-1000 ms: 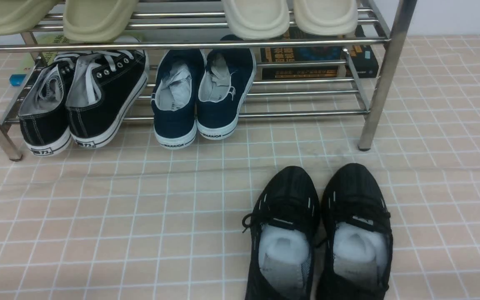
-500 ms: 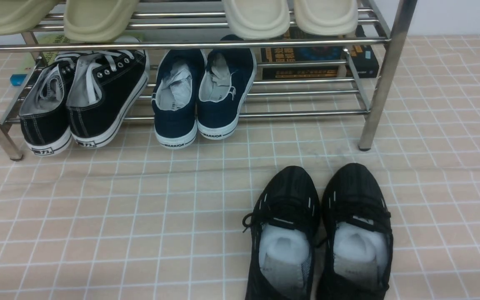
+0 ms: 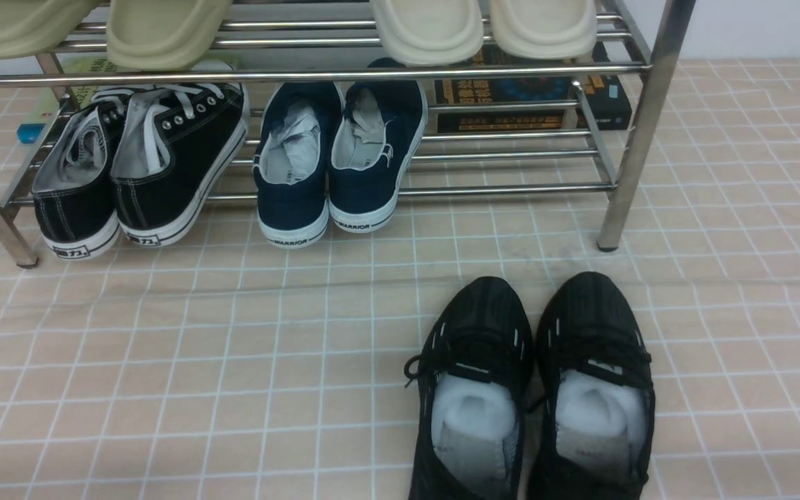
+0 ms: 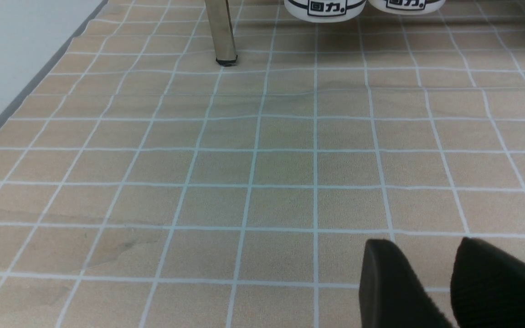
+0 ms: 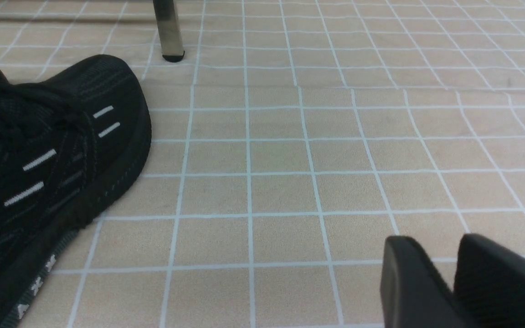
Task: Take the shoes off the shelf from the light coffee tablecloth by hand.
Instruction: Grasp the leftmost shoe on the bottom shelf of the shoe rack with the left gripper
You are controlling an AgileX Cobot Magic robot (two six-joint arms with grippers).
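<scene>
On the shelf point(image 3: 504, 188), navy slip-ons point(image 3: 365, 160) read "WARRIOR".

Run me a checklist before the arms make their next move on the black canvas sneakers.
1. Black canvas sneakers on the lower tier of the shoe rack: ok
2. Left claw open, holding nothing: ok
3. Right claw open, holding nothing: ok
4. A claw at the sneakers: not ok, both are away from them
5. Sneakers off the rack, on the tablecloth: not ok
6. Sneakers' toes clear of the rack's bars: cannot tell, partly hidden
</scene>
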